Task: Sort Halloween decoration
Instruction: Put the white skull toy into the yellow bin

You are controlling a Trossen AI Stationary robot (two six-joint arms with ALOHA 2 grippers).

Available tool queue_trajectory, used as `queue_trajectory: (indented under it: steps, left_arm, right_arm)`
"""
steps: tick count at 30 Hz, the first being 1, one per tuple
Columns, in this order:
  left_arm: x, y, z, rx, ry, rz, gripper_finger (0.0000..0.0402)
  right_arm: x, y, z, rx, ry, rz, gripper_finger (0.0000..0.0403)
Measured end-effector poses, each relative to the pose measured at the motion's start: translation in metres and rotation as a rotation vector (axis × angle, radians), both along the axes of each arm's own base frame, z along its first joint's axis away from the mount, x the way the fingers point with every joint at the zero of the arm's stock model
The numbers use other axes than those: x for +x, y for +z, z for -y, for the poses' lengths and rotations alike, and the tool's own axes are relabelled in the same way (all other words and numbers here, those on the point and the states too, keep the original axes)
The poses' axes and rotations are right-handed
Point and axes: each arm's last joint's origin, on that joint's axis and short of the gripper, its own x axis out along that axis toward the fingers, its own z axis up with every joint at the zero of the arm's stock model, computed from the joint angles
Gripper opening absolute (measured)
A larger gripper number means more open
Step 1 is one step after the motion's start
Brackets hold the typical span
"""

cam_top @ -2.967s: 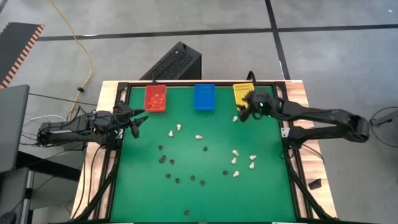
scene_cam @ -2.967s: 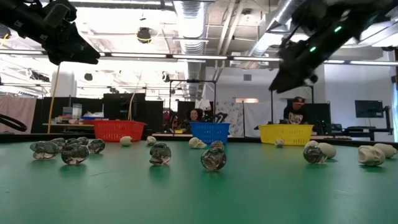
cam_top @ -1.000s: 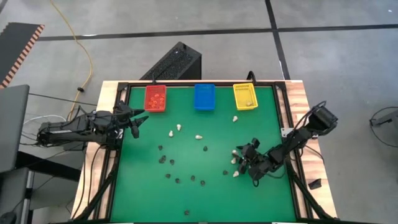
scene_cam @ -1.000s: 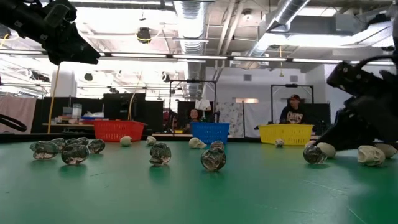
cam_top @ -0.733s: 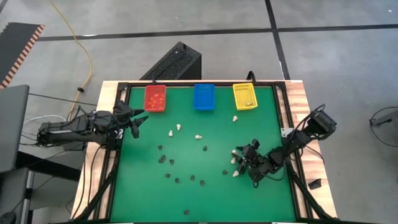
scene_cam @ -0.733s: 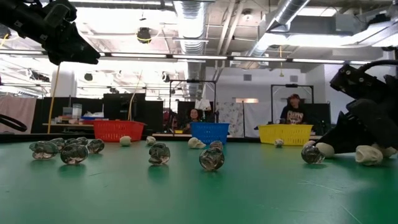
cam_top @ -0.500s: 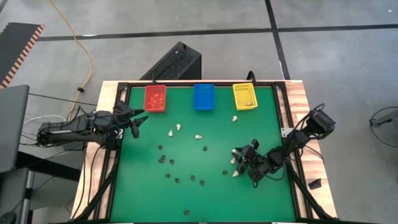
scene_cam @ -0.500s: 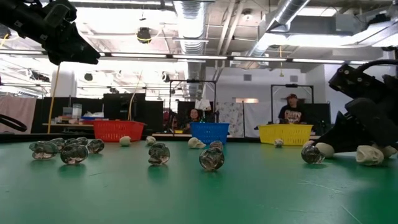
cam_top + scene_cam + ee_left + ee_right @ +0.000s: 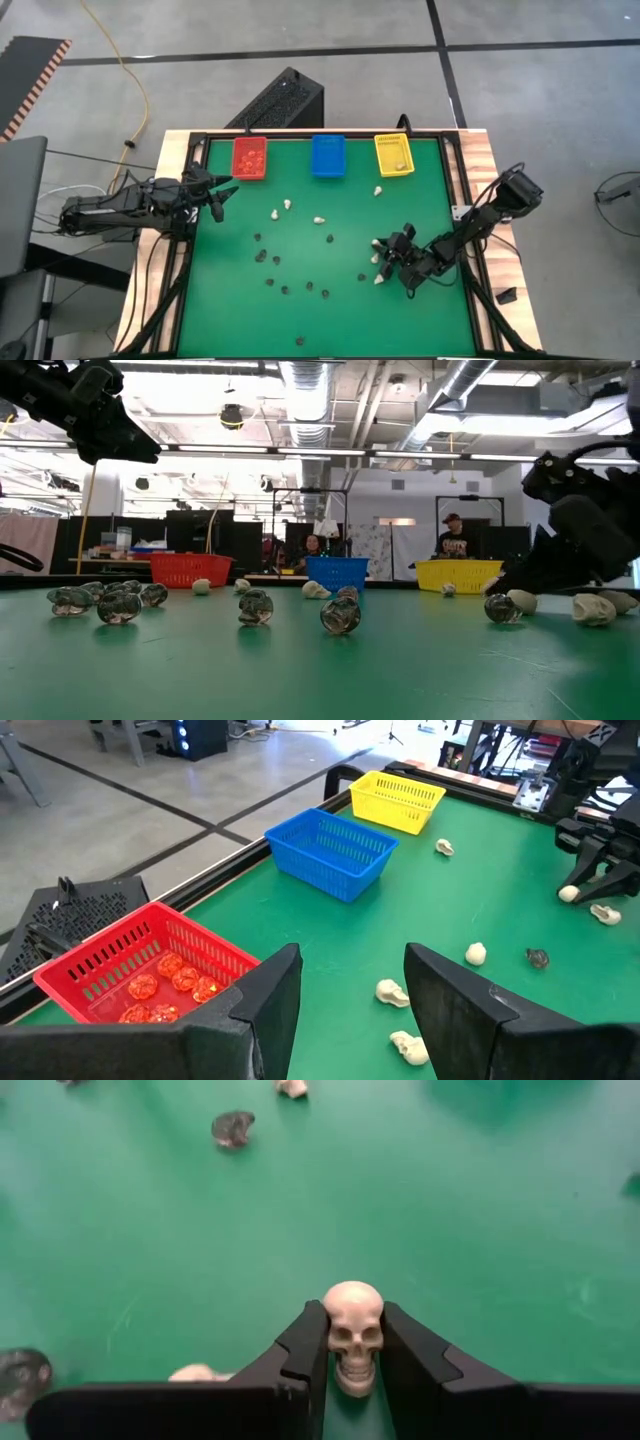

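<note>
Held trinket: a cream-white skull, pinched between the two dark fingers of the right gripper, low in the right wrist frame, over the green mat
Right gripper: at the right-centre of the high frame, low to the mat among the cream pieces; jaws pressed onto the skull's sides
Loose cream trinkets: scattered right of centre and in the upper middle of the high frame
Black trinkets: a loose arc in the lower middle of the high frame
Orange trinkets: lying inside the red bin, upper left of the mat
Other bins: blue bin at top centre, yellow bin to its right, holding cream pieces
Left gripper: raised at the mat's left edge, fingers spread, holding nothing
</note>
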Motion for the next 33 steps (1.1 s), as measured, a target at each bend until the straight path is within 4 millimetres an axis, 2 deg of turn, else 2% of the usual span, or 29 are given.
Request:
queue_trajectory:
  steps: [8, 14, 25, 33]
  left_arm:
    - [0.000, 0.000, 0.000, 0.000, 0.000, 0.000, 0.0169]
    - [0.000, 0.000, 0.000, 0.000, 0.000, 0.000, 0.0169]
    - [0.000, 0.000, 0.000, 0.000, 0.000, 0.000, 0.0169]
    - [0.000, 0.000, 0.000, 0.000, 0.000, 0.000, 0.0169]
  right_arm:
    - [0.005, 0.014, 0.011, -0.064, -0.030, 0.025, 0.0100]
    - [0.012, 0.027, 0.029, -0.109, -0.079, 0.031, 0.0100]
    - [0.022, 0.049, 0.084, -0.251, -0.256, -0.014, 0.0100]
    - [0.018, 0.069, 0.125, -0.310, -0.376, -0.037, 0.0100]
